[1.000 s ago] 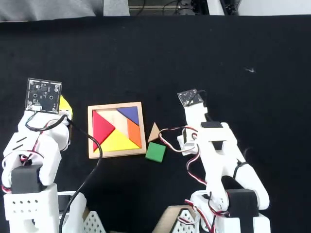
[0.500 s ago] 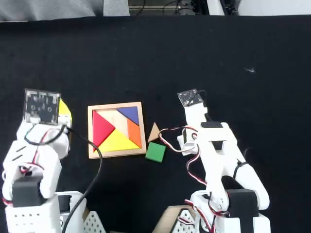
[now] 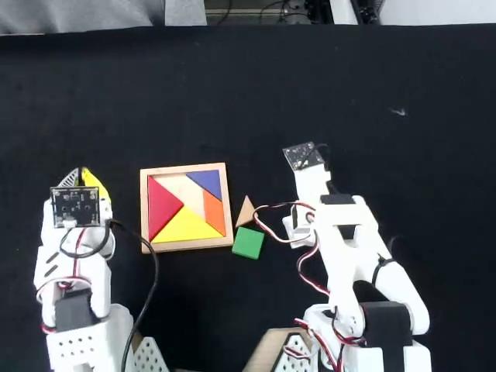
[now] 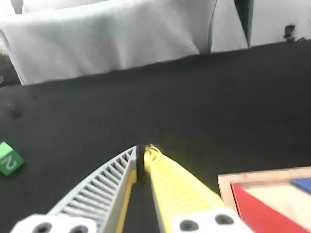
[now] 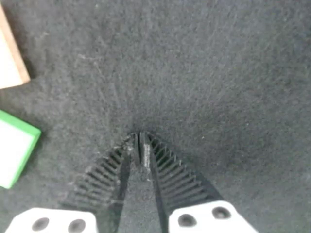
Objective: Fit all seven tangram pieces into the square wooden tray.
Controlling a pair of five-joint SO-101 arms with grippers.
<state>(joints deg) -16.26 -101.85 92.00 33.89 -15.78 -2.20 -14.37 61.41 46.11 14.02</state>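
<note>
Nearest me in the high view, both arms stand at the table's front edge. My left gripper (image 4: 145,150) is clenched on nothing. Its grey and yellow fingers meet at their tips above the black cloth (image 3: 232,101), off the left side of the tray (image 3: 144,209). My right gripper (image 5: 141,143) is likewise pressed closed and empty, tips together over the cloth on the tray's right side.

Next out, the green square (image 3: 248,242) lies flat on the cloth just off the tray's near right corner, outside it. In the right wrist view it lies beside the closed fingers, untouched.

Just beyond it is the tan triangle (image 3: 246,211), also outside the tray and close to the right rim. I cannot tell whether it touches the green square.

The tray lies flat between the 2 arms with 4 coloured pieces seated in it:
- red triangle (image 3: 161,205) against the left wall
- yellow triangle (image 3: 190,226) along the near wall
- orange piece (image 3: 215,211) against the right wall
- blue triangle (image 3: 205,181) in the far right corner

The pale patch between red and blue may be bare floor or a wood-coloured piece; I cannot tell which.

Tally: 4 coloured pieces in, 2 out.

Farthest, the cloth runs to the table's back edge, with a white drape (image 4: 112,43) behind it.
</note>
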